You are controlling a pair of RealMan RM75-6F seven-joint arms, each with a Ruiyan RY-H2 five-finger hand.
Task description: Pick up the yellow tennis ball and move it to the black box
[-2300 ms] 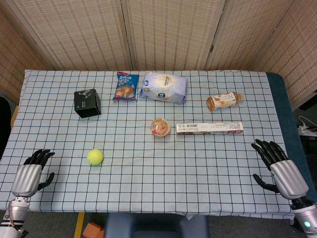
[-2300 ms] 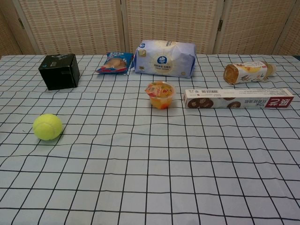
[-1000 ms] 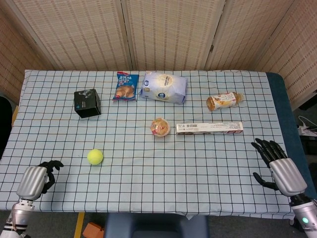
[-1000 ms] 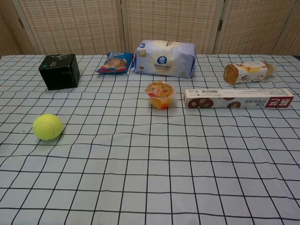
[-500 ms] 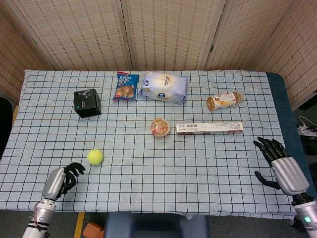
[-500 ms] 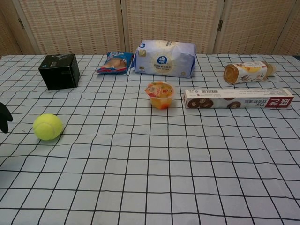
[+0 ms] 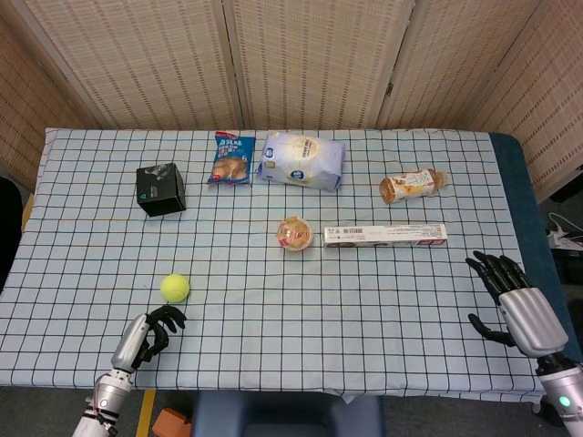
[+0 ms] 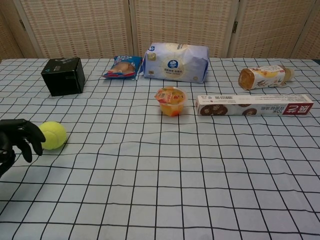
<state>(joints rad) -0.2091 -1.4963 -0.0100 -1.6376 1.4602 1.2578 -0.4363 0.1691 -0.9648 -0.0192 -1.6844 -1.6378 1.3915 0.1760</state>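
**Legible markings: few confirmed**

We find printing on several packages, yet little of it resolves. The long baking-paper box [image 8: 255, 105] bears a barcode near its left end and white characters on its red right end; we cannot read them. The pale lavender pack [image 8: 176, 62] shows a round blue emblem, wording illegible. The blue snack packet [image 7: 233, 159] carries white lettering, unreadable.

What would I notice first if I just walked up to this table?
Probably the bright yellow tennis ball on the checked tablecloth, near the front left, with the robot's black left hand right beside it, fingers curled. Next, the things at the back: a big pale lavender pack in the middle and a black box off to the left.
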